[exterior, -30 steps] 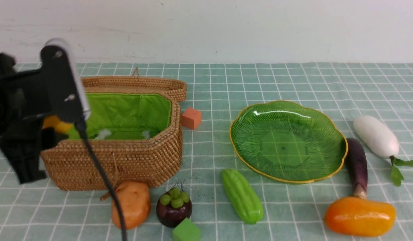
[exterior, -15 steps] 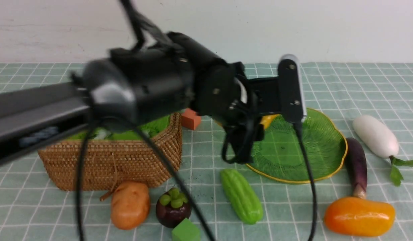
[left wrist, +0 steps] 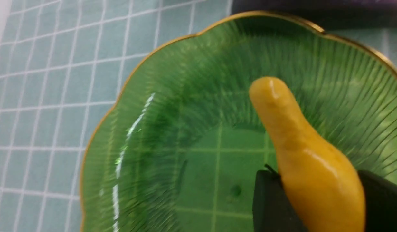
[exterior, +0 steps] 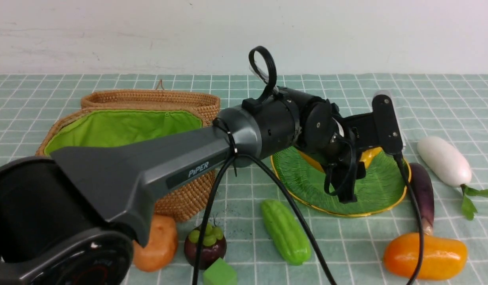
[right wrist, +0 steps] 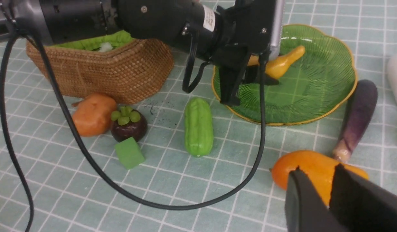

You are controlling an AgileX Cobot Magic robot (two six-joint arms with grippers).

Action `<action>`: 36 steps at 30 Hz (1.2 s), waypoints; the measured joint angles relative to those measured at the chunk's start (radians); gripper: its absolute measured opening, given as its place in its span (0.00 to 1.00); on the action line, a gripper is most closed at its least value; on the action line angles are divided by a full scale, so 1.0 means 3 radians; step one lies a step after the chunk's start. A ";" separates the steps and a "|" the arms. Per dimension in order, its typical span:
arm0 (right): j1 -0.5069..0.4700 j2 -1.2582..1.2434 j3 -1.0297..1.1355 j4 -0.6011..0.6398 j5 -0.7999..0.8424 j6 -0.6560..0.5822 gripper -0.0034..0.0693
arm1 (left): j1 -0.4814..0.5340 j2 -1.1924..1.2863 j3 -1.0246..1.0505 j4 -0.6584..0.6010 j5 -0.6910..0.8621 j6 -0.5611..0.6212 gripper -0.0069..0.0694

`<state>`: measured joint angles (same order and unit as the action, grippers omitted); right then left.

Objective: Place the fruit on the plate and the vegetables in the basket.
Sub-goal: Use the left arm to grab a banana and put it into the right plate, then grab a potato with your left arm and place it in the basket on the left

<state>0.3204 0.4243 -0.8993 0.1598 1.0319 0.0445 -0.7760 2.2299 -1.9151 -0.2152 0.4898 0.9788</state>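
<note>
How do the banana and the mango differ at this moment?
The banana is yellow, slim and tapering; the mango is glossy orange and plump. The banana is clamped in the left gripper over the plate; the mango lies free on the tablecloth, off the plate. Both are toy fruit.

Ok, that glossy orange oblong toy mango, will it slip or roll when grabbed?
Probably slippery: the glossy orange oblong mango shows bright highlights on smooth skin. Its rounded sides with no flat face could let it roll if nudged. It looks rigid, likely light plastic.
</note>
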 joint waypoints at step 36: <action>0.0000 0.0000 0.0000 0.0733 -0.0093 -0.0561 0.29 | 0.0000 -0.2660 0.1213 0.1171 0.2480 -0.4274 0.07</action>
<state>0.3204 0.4243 -0.8993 0.3797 1.0040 -0.1237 -0.7760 1.4320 -1.5510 0.1362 1.2337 -0.3034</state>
